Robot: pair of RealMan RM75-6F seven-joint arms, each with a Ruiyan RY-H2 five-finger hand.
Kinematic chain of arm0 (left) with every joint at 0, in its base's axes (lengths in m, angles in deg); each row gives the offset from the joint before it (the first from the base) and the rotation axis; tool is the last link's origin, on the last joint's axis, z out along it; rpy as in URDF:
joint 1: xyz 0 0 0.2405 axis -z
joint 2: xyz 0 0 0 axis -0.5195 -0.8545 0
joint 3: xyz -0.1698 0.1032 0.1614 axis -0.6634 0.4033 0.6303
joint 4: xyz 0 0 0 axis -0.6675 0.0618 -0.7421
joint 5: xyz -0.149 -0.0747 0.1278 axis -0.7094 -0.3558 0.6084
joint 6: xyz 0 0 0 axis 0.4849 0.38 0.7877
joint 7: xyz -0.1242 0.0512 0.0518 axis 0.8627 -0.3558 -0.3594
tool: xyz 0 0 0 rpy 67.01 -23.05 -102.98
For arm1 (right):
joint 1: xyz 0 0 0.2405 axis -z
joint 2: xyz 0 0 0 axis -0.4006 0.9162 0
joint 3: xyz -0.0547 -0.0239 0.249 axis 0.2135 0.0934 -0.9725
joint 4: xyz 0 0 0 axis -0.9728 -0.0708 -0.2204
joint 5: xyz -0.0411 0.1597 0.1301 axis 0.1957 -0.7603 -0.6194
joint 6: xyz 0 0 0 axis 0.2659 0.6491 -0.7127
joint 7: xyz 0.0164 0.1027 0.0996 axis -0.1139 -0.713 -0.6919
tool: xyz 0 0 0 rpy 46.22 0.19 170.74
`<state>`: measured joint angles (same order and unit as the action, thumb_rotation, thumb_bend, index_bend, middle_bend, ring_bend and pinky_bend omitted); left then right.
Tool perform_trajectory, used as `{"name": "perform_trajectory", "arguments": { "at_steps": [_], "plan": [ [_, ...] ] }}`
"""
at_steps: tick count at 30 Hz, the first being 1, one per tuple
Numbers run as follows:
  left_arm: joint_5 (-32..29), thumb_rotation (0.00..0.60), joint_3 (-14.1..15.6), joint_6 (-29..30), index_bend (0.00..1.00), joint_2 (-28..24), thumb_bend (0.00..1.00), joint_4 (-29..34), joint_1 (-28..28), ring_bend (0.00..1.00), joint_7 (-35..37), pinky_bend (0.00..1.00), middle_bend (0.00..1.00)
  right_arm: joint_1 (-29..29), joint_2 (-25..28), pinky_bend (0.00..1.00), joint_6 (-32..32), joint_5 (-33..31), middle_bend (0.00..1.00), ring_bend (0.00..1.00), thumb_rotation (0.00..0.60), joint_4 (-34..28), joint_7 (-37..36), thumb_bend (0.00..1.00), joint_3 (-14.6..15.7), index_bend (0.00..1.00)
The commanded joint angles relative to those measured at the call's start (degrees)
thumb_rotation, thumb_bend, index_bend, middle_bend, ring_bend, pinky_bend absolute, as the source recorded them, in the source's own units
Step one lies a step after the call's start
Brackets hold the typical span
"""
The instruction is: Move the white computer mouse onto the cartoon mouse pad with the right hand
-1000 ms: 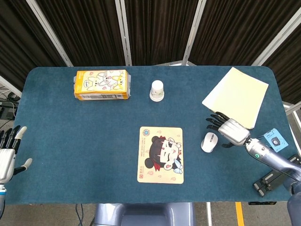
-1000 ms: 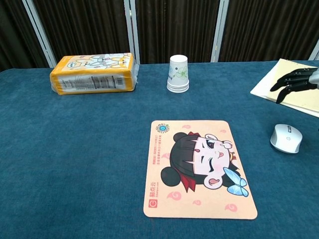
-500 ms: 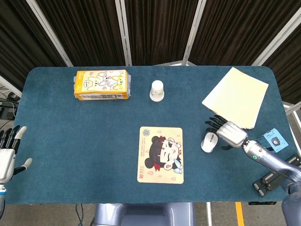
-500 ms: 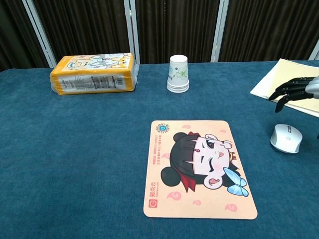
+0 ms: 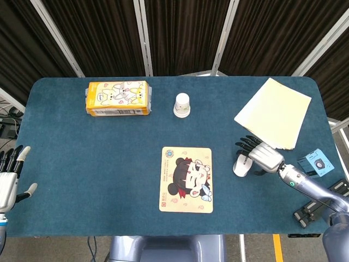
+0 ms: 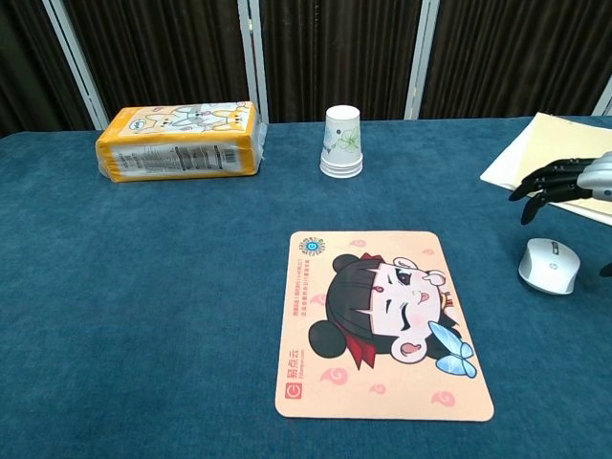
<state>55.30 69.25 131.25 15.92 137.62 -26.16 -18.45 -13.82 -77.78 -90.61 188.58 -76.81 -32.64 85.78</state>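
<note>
The white computer mouse point(image 5: 241, 164) point(image 6: 549, 265) lies on the blue cloth, right of the cartoon mouse pad point(image 5: 186, 179) point(image 6: 379, 321). My right hand point(image 5: 260, 154) point(image 6: 566, 180) hovers open just above and to the right of the mouse, its dark fingers spread over the mouse's far end without gripping it. The pad lies flat at the table's front centre with nothing on it. At the left edge of the head view my left hand point(image 5: 10, 177) stays open and holds nothing.
A yellow tissue pack point(image 5: 118, 98) lies at the back left. An upturned paper cup point(image 5: 182, 105) stands at the back centre. Pale yellow paper point(image 5: 274, 112) lies at the back right, close behind my right hand. A small blue device point(image 5: 315, 164) sits on the table, near its right edge.
My right hand has moved left and slightly toward the table's front, closing in over the white mouse. The mouse, the pad and my left hand have not moved.
</note>
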Motion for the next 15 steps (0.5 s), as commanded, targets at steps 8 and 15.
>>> {"name": "perform_trajectory", "arguments": {
  "at_steps": [8,15],
  "plan": [
    [-0.21,0.600,-0.13,0.14,0.00,0.17,0.24,0.06,-0.04,0.00,-0.24,0.00,0.00,0.48,-1.28,0.01,0.35,-0.27,0.10,0.00,0.600,1.21,0.03,0.00,0.38,0.27],
    [-0.25,0.600,-0.16,0.12,0.00,0.20,0.24,0.06,-0.02,0.00,-0.31,0.00,0.00,0.91,-2.21,0.01,1.31,-0.67,0.10,0.00,0.600,2.04,-0.70,0.00,0.56,0.28]
  ]
}}
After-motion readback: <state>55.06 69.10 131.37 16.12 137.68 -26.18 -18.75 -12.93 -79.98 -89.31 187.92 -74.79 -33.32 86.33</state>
